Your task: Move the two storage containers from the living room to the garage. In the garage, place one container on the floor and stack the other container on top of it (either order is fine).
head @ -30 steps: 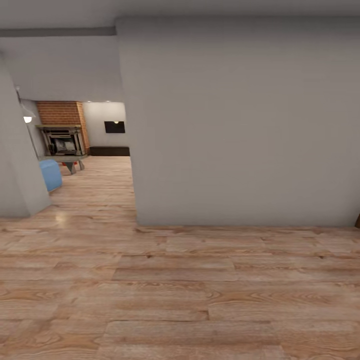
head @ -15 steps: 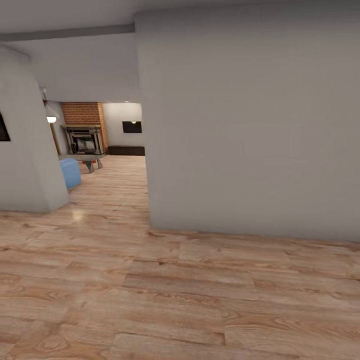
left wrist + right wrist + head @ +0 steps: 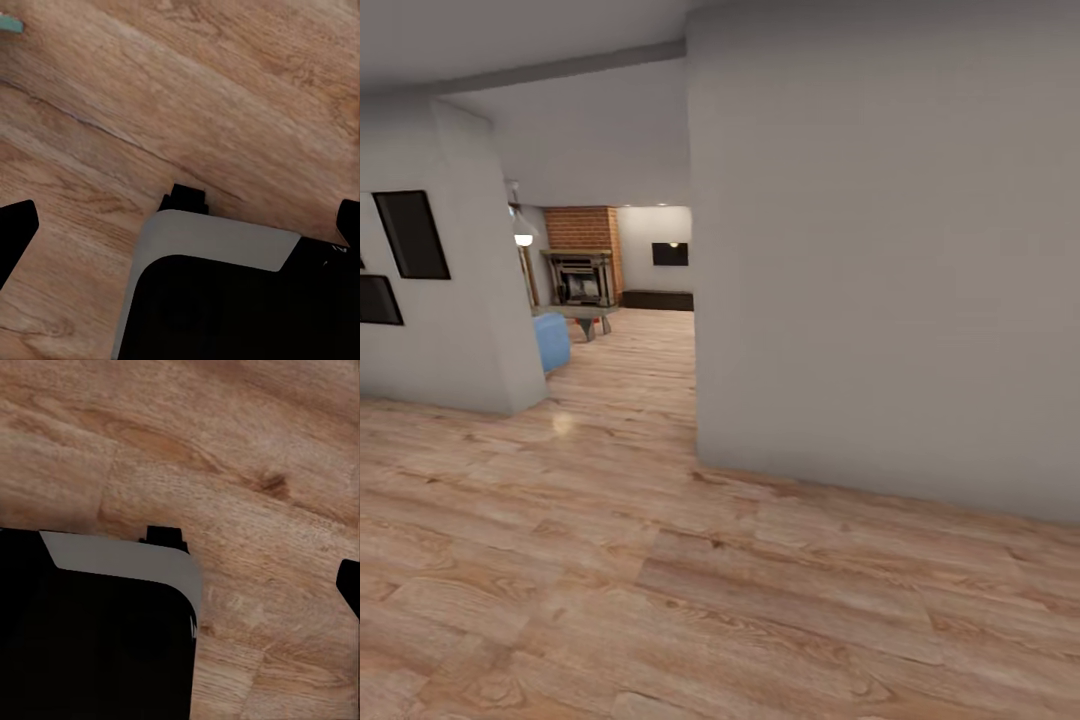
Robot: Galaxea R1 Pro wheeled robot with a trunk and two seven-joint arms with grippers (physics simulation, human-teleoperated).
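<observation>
A grey wall (image 3: pixel 880 260) fills the right of the frame; its corner edge borders an opening at centre-left onto the living room (image 3: pixel 610 290). Wood floor (image 3: pixel 660 580) lies open below. Both tools are open.

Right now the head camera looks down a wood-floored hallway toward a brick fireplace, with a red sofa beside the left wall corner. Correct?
Nearly. The sofa by the left wall corner is blue, not red, as the head view shows. The wood floor and the brick fireplace down the hallway are as you say.

Black robot base (image 3: pixel 225 315) with a rounded light-grey edge band (image 3: pixel 127 559).
</observation>
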